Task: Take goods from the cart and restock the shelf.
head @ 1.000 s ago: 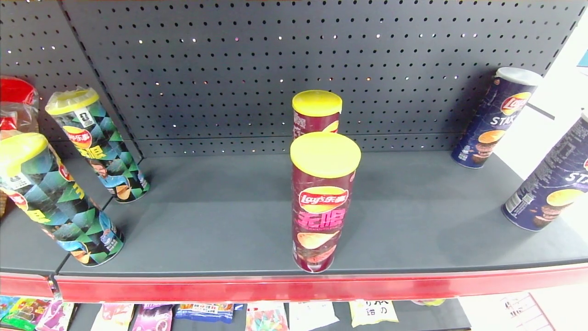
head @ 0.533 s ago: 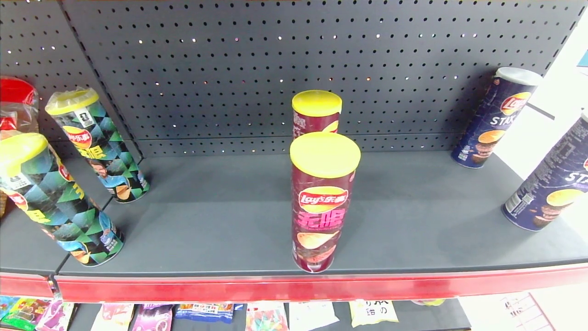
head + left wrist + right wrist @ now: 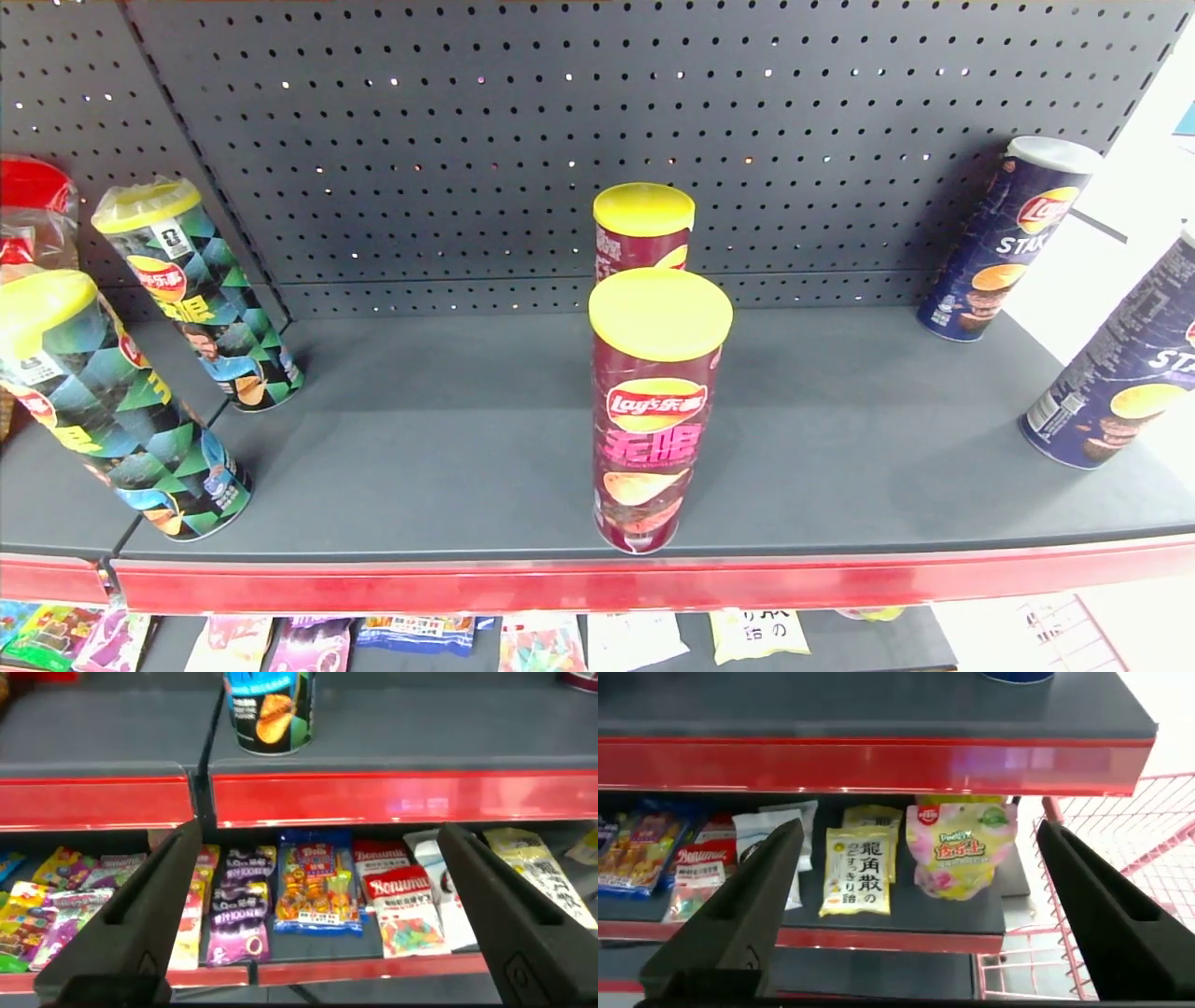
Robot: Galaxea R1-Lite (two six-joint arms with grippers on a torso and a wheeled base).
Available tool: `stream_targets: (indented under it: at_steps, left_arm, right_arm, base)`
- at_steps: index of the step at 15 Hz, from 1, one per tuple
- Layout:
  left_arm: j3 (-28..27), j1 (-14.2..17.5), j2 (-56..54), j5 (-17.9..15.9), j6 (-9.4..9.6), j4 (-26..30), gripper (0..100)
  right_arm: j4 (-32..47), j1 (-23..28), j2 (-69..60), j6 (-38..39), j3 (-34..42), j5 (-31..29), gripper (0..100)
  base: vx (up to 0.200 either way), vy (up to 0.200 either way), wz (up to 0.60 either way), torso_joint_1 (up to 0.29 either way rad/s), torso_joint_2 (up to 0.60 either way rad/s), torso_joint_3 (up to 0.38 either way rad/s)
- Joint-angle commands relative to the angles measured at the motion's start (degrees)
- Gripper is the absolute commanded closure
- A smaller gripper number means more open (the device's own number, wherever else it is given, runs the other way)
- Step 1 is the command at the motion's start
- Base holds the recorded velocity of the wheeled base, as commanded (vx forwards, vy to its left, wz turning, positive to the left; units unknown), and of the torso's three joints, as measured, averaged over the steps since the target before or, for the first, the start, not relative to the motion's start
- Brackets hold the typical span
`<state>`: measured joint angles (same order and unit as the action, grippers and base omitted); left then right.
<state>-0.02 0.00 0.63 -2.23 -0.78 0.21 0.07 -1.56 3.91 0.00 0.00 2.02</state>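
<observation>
Left wrist view: left gripper (image 3: 318,831) spread wide and empty, facing the lower tier's snack bags (image 3: 313,882). The right gripper (image 3: 920,826) is likewise wide, with the red cart (image 3: 1148,863) near it (contents unseen). Head view: shelf (image 3: 448,439) and maroon can (image 3: 653,411) are unchanged over the last second, so probably no goods fetched yet.

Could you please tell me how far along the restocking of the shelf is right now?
Done: six chip cans stand on the shelf, two green-patterned cans left, two maroon cans centre, two navy cans right. In hand: nothing; the left pincer and right pincer are open and empty, facing the lower shelf. Left: likely filling the bare gaps with goods from the cart.
</observation>
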Motion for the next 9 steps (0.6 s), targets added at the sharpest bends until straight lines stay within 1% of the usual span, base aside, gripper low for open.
stream_targets:
  at_steps: [1, 3, 9]
  left_arm:
    - [0.0, 0.1, -0.6, 0.0, -0.01, 0.0, 0]
    - [0.0, 0.1, -0.6, 0.0, -0.01, 0.0, 0]
    - [0.0, 0.1, -0.6, 0.0, -0.01, 0.0, 0]
  right_arm:
    - [0.0, 1.3, -3.9, -0.1, 0.0, -0.4, 0]
    - [0.0, 1.4, -3.8, -0.1, 0.0, -1.8, 0]
    - [0.0, 1.4, -3.8, -0.2, 0.0, -1.8, 0]
  base:
    - [0.0, 0.0, 0.0, 0.0, 0.0, 0.0]
    - [0.0, 0.0, 0.0, 0.0, 0.0, 0.0]
    - [0.0, 0.0, 0.0, 0.0, 0.0, 0.0]
